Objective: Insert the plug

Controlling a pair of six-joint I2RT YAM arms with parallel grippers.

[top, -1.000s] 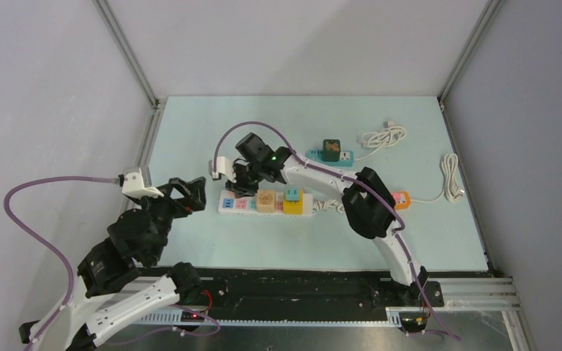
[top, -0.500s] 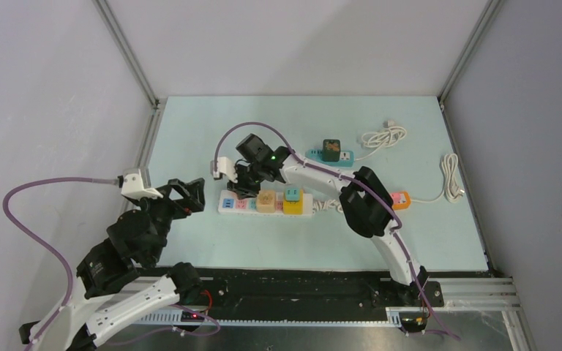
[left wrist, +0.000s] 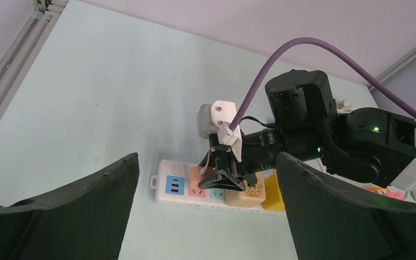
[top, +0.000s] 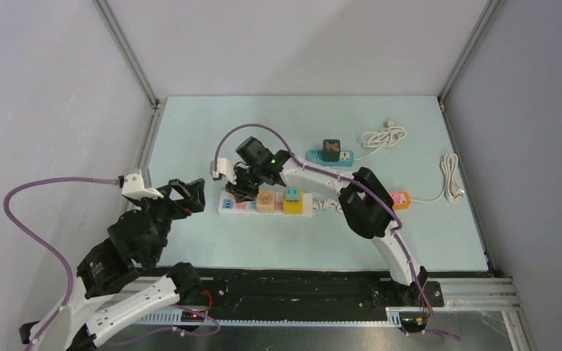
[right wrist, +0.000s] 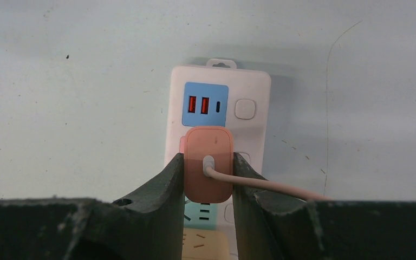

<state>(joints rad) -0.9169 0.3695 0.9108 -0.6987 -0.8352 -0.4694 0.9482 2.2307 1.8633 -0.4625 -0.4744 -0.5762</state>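
Nearest the bases, the left gripper is hovering above the table, just off the left end of the power strip. Its fingers are spread wide with nothing between them, and it is taking no part in the work.

Farther in, the right gripper is reaching down over that same end of the strip. Its two fingers are clamping the pink plug by its sides, and the pink cable is trailing off to the right. The plug is sitting square over the pink socket next to the blue USB panel and the switch, with a teal socket just behind it. Beyond that, a tan adapter and a yellow adapter are occupying the next places along the strip.

By the look of it, the insertion itself is in hand — the plug is lined up and at or close to the socket face. Whether its pins are entering cannot be told from these views. The next move is calling for a straight push down without tilting, and only then a release.

At the far side, a second teal strip is carrying a dark green adapter, with a coiled white cable lying beside it.
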